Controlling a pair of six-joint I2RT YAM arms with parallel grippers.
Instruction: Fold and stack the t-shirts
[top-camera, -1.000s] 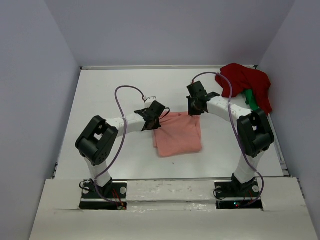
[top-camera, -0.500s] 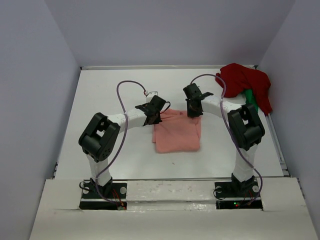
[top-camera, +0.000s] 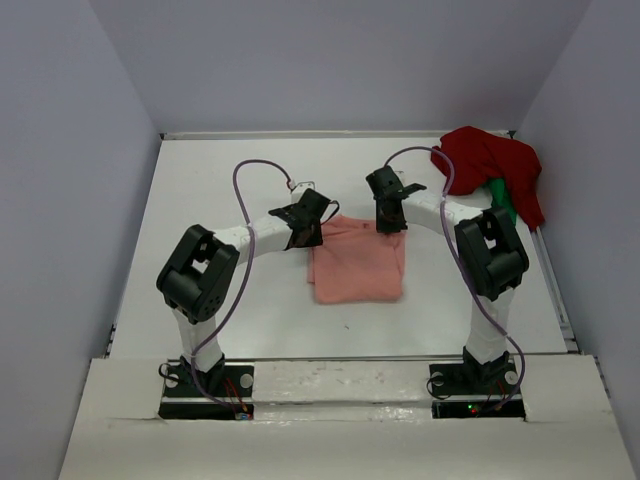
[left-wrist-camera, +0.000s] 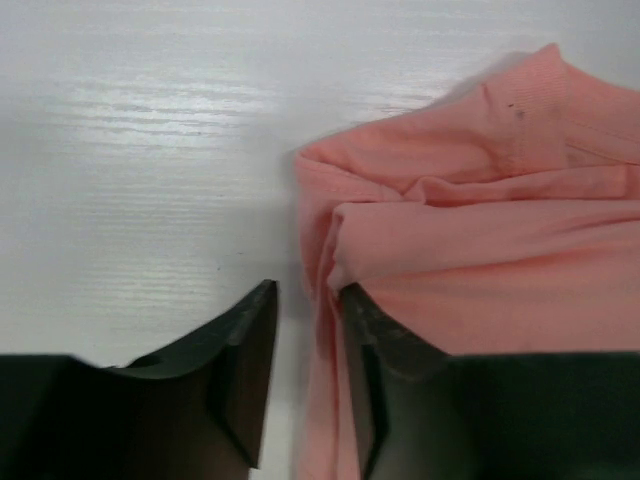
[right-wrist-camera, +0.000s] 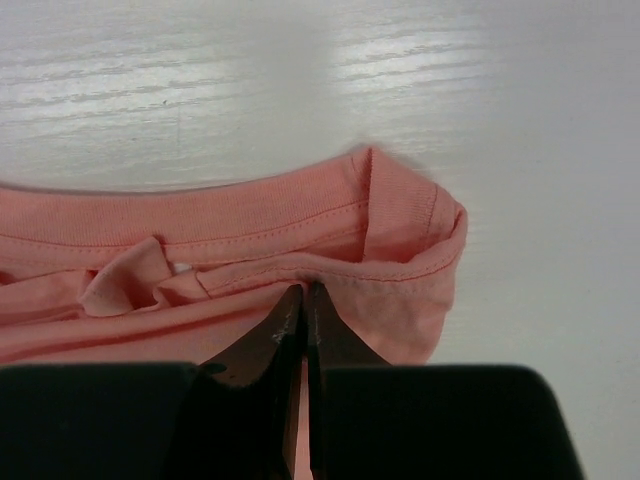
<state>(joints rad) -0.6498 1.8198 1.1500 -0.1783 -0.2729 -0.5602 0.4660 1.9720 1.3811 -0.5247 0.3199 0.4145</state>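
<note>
Left gripper (left-wrist-camera: 307, 290) narrowly parted, right gripper (right-wrist-camera: 305, 288) pinching the salmon-pink t-shirt (top-camera: 357, 262) mid-frame: best release low so the fold lies flat.

Bright, even light, soft shadows, pale glare streaks on the table (right-wrist-camera: 400, 50)

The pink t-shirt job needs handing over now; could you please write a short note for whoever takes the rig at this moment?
Left gripper: jaws apart at the far left corner of the pink shirt, with the cloth edge lying loose between them.
Right gripper: jaws shut, apparently pinching the hem at the far right corner.
Things: the pink shirt lies as a rough rectangle in the middle of the table. The red shirt is crumpled in the far right corner, over the green shirt.
Done: pink shirt mostly folded.
Left: release it, tidy the fold, then fold the red and green ones and stack all three.
</note>
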